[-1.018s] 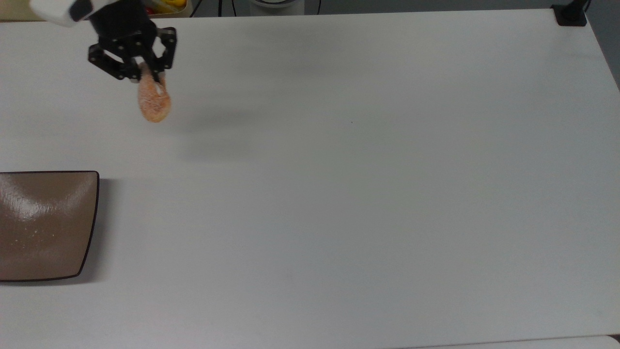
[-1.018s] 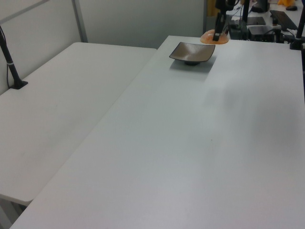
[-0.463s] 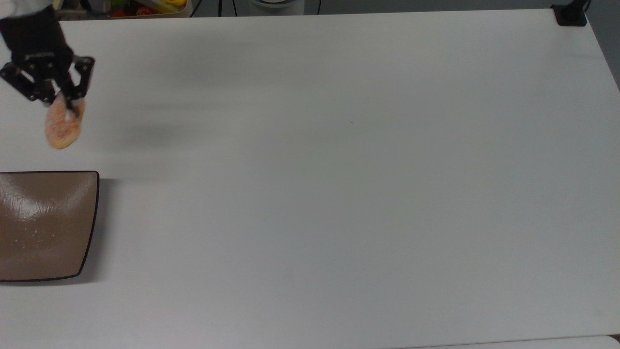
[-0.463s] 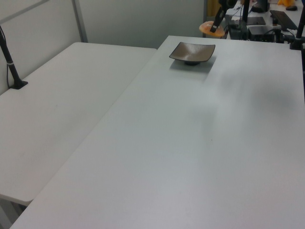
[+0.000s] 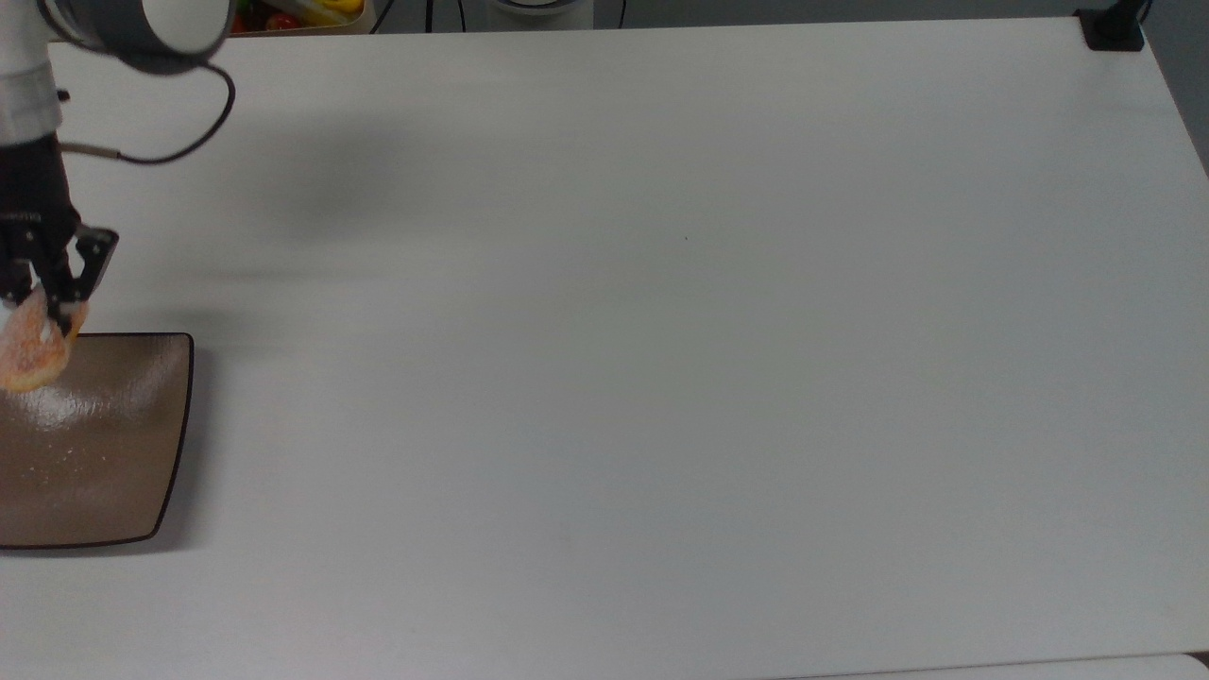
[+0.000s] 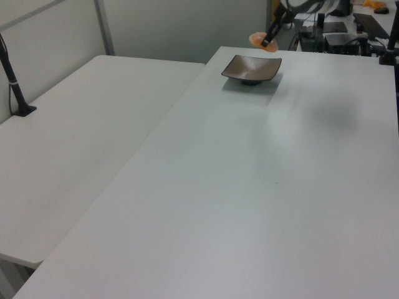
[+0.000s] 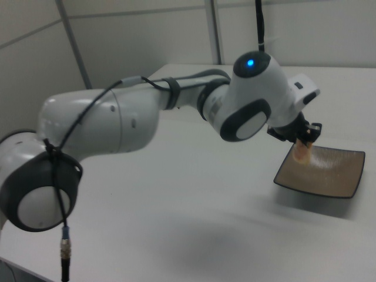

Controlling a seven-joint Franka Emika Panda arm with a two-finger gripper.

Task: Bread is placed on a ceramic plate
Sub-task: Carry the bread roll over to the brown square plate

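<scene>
My gripper (image 5: 42, 307) is shut on the bread (image 5: 30, 349), an orange-brown sugary bun that hangs from the fingers in the air. In the top view the bun sits over the upper edge of the glossy brown square ceramic plate (image 5: 104, 453) at the top view's far left. The left view shows the bread (image 6: 259, 42) held above the far side of the plate (image 6: 251, 67). Seen from the right view, the gripper (image 7: 305, 140) holds the bread (image 7: 302, 151) just above the plate (image 7: 329, 173), whose surface carries a few pale crumbs.
A wide white table (image 5: 661, 378) stretches to the top view's right of the plate. A black clamp (image 5: 1113, 28) sits at its far right corner. The white arm (image 7: 176, 111) reaches across the right view's left. A second table (image 6: 75, 143) adjoins on the left view's left.
The gripper has carried the bread toward the top view's lower left, from over bare table to over the plate's upper edge. The plate has stayed put.
</scene>
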